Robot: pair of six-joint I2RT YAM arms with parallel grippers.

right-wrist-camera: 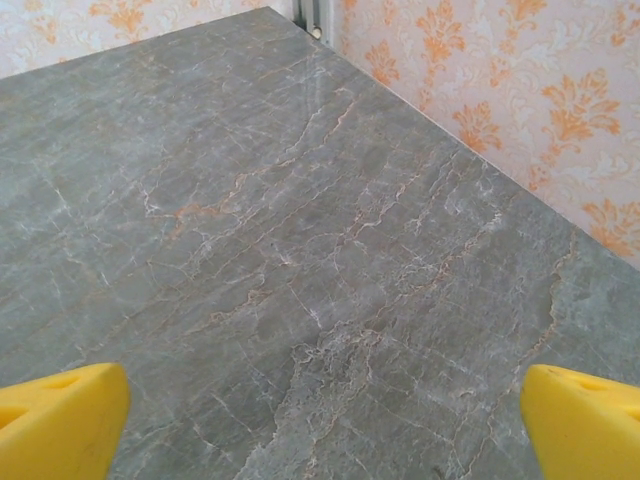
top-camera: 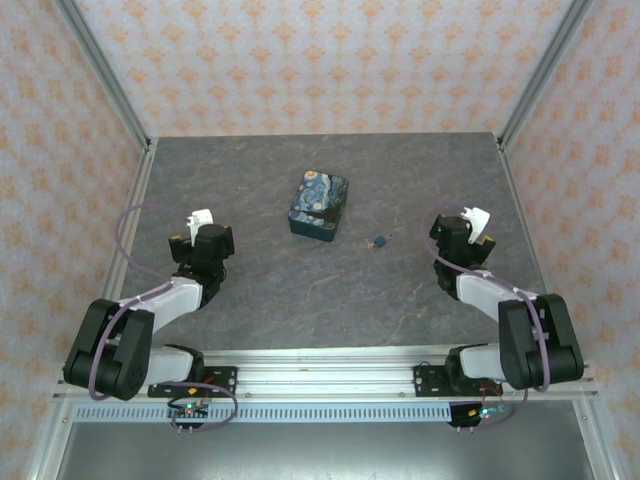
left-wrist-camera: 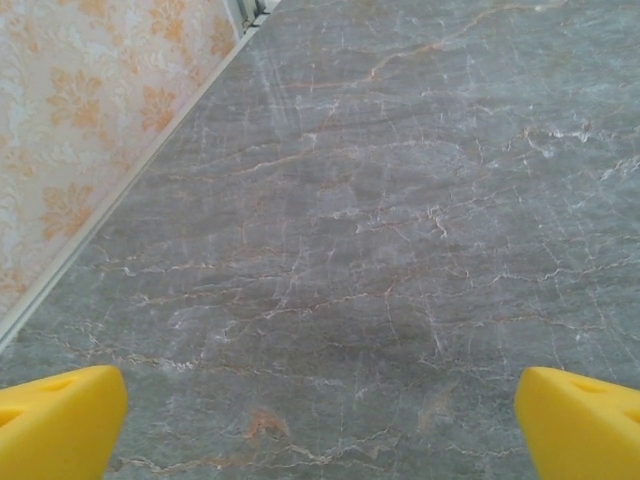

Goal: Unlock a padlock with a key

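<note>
Nearest you, both claws hang over the bare table. The left gripper has its yellow fingertips spread out to the frame's edges, and the right gripper is spread just as wide. Neither holds anything.

Farther out, the padlock lies on the table between the arms, nearer the right one. Just beyond it, to its left and apart from it, sits the patterned box.

You cannot make out the key from above; a pale speck touching the lock may be it.

Expect the lock to be light, hard and slick, likely to skid or spin when nudged. Pinch its body across the flat faces, leaving shackle and keyhole free. The key, thin and flat, will likely resist lifting; take it by its ring.
</note>
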